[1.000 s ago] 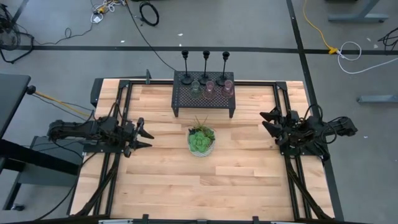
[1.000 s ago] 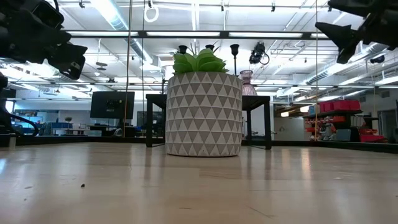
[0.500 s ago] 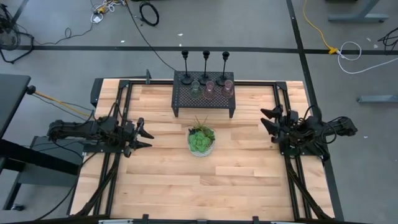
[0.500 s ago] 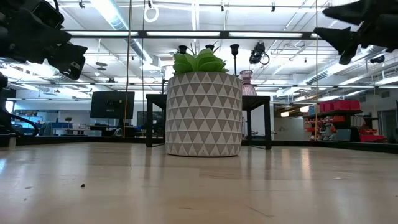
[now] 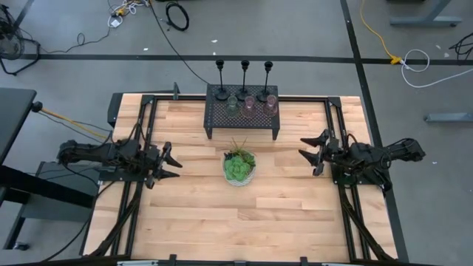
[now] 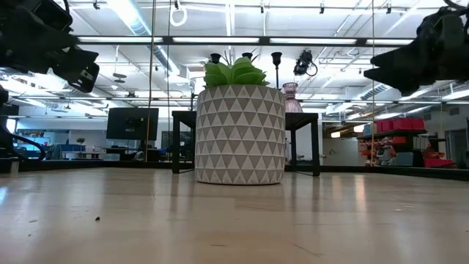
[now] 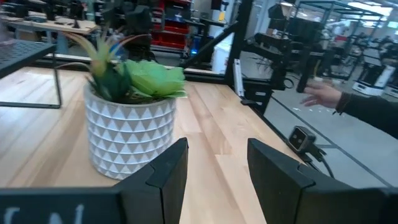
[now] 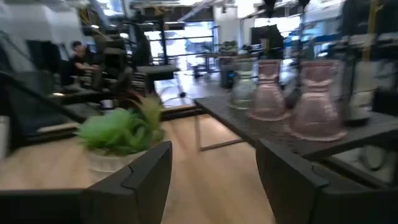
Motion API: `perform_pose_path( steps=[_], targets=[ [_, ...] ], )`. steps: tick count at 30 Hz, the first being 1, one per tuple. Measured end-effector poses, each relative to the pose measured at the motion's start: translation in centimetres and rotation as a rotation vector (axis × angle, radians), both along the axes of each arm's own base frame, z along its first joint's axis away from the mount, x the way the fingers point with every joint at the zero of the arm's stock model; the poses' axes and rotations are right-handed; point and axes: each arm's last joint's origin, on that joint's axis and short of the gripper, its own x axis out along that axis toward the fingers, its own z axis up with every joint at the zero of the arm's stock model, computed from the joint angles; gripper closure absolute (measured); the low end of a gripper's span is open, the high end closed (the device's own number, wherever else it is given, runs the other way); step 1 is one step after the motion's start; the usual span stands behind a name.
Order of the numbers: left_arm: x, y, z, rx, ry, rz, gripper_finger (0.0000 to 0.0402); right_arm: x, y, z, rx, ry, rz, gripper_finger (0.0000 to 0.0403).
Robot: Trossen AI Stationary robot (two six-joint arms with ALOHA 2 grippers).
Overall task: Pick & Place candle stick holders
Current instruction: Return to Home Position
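Observation:
Three black candlesticks [image 5: 244,72] stand along the far edge of a black mesh rack [image 5: 242,122]. Three small glass cups [image 5: 250,105] stand on the rack's top in front of them; the pink ones show in the right wrist view [image 8: 317,102]. My left gripper [image 5: 177,167] is open and empty, left of the plant. My right gripper [image 5: 301,147] is open and empty, right of the plant and nearer than the rack. Both wrist views show open fingers: left [image 7: 214,162], right [image 8: 214,168].
A green plant in a white triangle-patterned pot [image 5: 239,167] stands mid-table between the grippers and in front of the rack; it hides part of the rack in the low view [image 6: 239,134]. A person's hand [image 7: 323,96] shows beyond the table.
My right gripper has moved toward the table's left edge, closer to the plant, and has come a little lower in the low view. It stays open.

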Motion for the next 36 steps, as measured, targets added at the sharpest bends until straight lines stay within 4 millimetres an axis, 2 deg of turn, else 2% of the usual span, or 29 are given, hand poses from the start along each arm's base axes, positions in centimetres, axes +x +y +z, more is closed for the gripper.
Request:
perform_pose_path(
  steps=[6, 36],
  targets=[
    [-0.09, -0.48, 0.00, 0.000, 0.000, -0.052, 0.0232, 0.12, 0.17, 0.13, 0.034, -0.019, 0.058, 0.0172],
    [-0.07, -0.58, -0.03, 0.000, 0.005, -0.063, 0.0232, 0.12, 0.17, 0.15, 0.034, -0.019, 0.056, 0.0172]
  ],
)
